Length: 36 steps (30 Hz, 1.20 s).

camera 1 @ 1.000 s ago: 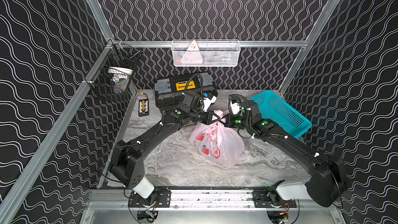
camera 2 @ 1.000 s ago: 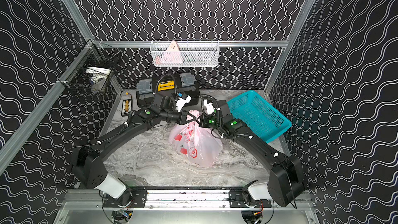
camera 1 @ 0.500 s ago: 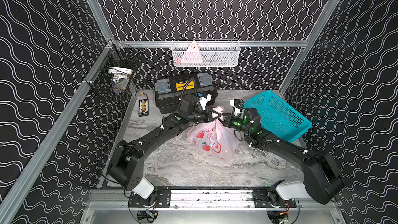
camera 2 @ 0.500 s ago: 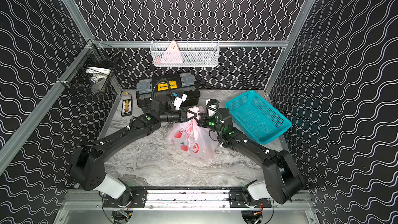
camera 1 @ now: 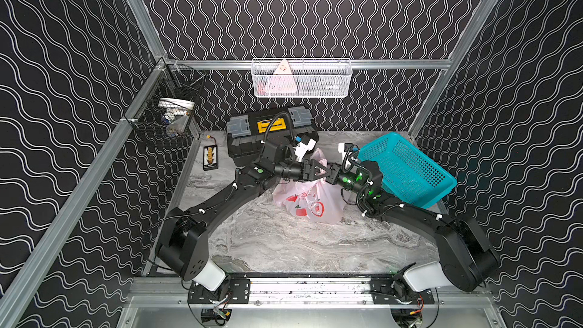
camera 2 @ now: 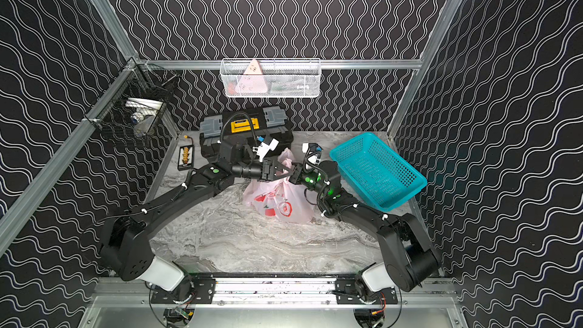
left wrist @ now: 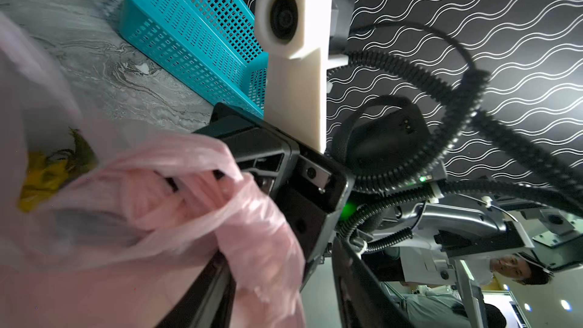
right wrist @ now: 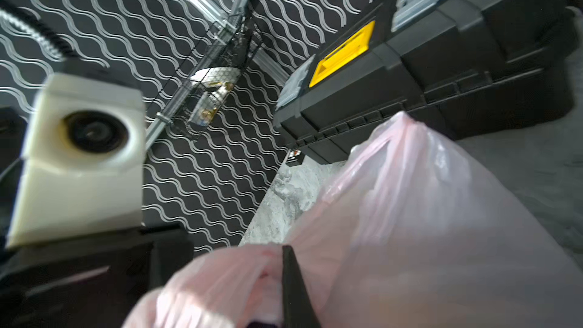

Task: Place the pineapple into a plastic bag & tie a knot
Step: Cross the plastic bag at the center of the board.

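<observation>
The pale-pink plastic bag (camera 1: 307,206) with red apple prints sits on the marble table in both top views (camera 2: 280,206). Through its film the yellow pineapple (left wrist: 41,178) shows in the left wrist view. The handle strips are bunched into a twist, the knot (left wrist: 176,194), at the bag's top. My left gripper (camera 1: 325,170) hovers at that bunch with its jaws apart, and a loose pink strip lies between its fingers (left wrist: 217,285). My right gripper (camera 1: 332,174) meets it from the other side, shut on a pink handle strip (right wrist: 262,266).
A teal perforated basket (camera 1: 407,168) lies tilted just right of the right arm. A black toolbox (camera 1: 271,134) with a yellow latch stands behind the bag. A small black-and-yellow device (camera 1: 209,156) lies at the back left. Wire baskets (camera 1: 301,78) hang on the walls.
Both grippers have come together above the bag's top. The left gripper has gone from shut to open, letting go of its strip. The right gripper stays shut on its strip.
</observation>
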Tool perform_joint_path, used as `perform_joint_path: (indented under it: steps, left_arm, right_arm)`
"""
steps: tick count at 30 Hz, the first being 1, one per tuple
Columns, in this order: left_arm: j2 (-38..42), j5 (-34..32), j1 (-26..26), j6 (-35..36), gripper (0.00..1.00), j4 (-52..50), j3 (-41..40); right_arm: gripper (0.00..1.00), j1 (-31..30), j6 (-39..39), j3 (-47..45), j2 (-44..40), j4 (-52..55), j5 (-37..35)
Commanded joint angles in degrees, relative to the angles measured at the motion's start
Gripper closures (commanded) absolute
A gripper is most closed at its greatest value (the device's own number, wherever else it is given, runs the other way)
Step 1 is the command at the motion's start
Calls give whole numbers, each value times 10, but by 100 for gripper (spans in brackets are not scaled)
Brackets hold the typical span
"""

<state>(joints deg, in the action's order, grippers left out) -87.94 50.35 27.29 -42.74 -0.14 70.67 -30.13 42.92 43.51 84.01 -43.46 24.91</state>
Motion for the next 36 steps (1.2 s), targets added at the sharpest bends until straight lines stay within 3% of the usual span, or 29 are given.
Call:
perform_joint_path:
  steps: [1, 5, 14, 17, 20, 24, 28, 36]
  left_arm:
    - [17, 42, -31, -19, 44, 26, -13]
    - [23, 78, -73, -105, 43, 140, -52]
    - [-10, 106, -74, -302, 54, 430, -126]
    - [-16, 102, -71, -343, 75, 489, -141]
    - [2, 97, -51, -271, 94, 404, -139]
    - [38, 57, -11, -77, 100, 130, -103]
    - [45, 53, -18, -103, 100, 166, -145]
    - [53, 42, -47, -110, 70, 172, -164]
  right_arm:
    - [100, -2, 27, -4, 0, -109, 48]
    - [100, -2, 44, -21, 4, -155, 66]
    - [100, -5, 60, -25, 24, -185, 68]
    - [100, -5, 57, -25, 27, -186, 54]
    - [100, -7, 49, -21, 30, -177, 38]
    - [100, -11, 52, -16, 32, -189, 37]
    - [100, -13, 66, -15, 32, -208, 57]
    - [100, -13, 98, -40, 33, -255, 90]
